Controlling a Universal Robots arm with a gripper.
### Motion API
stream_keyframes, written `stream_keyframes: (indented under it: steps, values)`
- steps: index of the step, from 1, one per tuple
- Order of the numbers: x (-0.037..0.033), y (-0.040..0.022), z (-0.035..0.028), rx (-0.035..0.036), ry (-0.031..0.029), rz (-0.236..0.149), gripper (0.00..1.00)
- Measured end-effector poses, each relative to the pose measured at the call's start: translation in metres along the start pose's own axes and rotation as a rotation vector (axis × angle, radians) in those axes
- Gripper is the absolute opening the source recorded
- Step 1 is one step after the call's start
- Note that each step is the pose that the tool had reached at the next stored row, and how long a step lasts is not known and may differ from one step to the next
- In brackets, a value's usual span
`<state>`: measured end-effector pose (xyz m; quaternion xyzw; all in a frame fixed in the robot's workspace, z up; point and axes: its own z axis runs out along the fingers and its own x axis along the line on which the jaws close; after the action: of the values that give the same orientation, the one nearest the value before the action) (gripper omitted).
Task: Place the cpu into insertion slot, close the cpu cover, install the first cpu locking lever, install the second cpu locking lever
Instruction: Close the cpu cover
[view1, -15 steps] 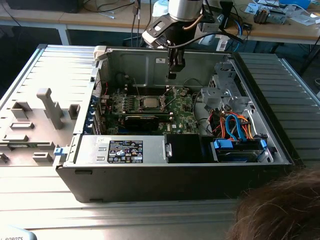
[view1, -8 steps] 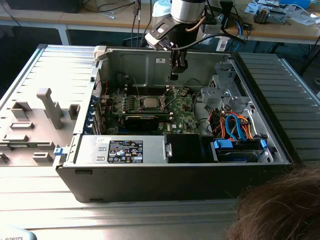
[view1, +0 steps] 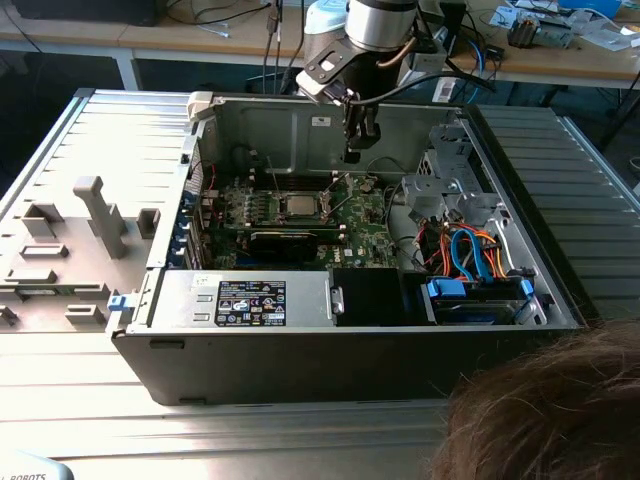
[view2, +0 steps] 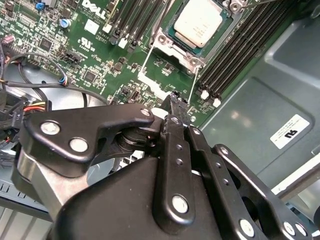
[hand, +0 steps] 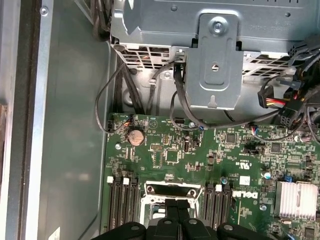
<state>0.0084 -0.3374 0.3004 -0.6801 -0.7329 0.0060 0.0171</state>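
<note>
Pale silver-grey, the cpu (view2: 200, 22) lies flat inside the insertion slot (view2: 175, 50), its top face up and the socket's silvery metal rim framing it on the sides that show. In the exterior view the same chip (view1: 300, 203) sits near the middle of the green motherboard (view1: 365, 215), which lies in the floor of an opened computer case (view1: 270, 130). Two thin wire levers (view2: 145, 62) run from the socket's corners out over the board; whether they are latched I cannot tell. Long black memory slots (view2: 235, 45) flank the socket on either side.

The gripper (view2: 177, 102) hangs above the board just beside the socket, clear of the chip. Its two black fingers (hand: 172, 220) are pressed together with nothing between them, and they touch no part of the socket. In the exterior view the gripper (view1: 353, 150) stands over the board's far edge, toward the exterior view's right of the chip.

A person's hair (view1: 560, 400) shows near the case.
</note>
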Motion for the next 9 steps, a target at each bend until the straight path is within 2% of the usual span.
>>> stream_keyframes:
  steps: [9]
  values:
    - [-0.0004,0.0045,0.0042,0.0002,-0.0005,-0.015,0.11]
